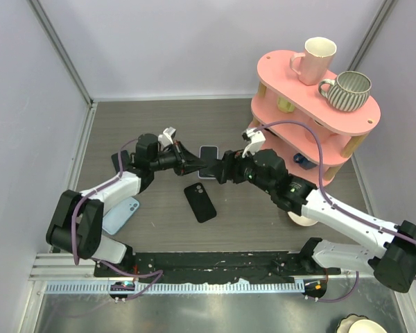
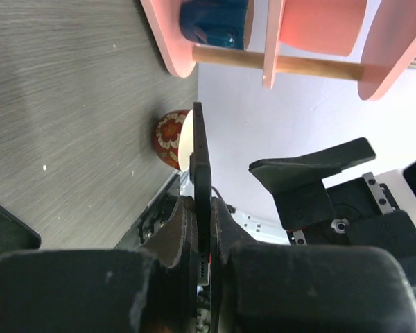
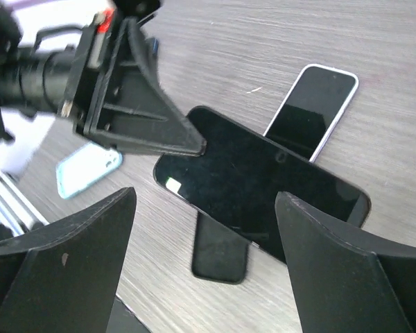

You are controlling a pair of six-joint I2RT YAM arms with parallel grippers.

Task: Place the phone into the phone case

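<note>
My left gripper (image 1: 193,165) is shut on one end of a black phone (image 1: 209,168) and holds it above the table. In the left wrist view the phone (image 2: 197,159) stands edge-on between the pads (image 2: 179,229). In the right wrist view the phone (image 3: 263,184) hangs flat, screen towards the camera, pinched by the left gripper (image 3: 193,146). My right gripper (image 1: 223,171) is open and faces the phone's other end; its fingers (image 3: 69,257) stand wide apart on either side, not touching. A black phone case (image 1: 200,202) lies on the table below, also in the right wrist view (image 3: 218,253).
A second phone with a white rim (image 1: 208,152) lies behind the grippers. A light blue case (image 1: 121,214) lies at the left. A pink three-tier shelf (image 1: 277,69) with mugs stands at the back right, with a red patterned bowl (image 2: 168,135) near it.
</note>
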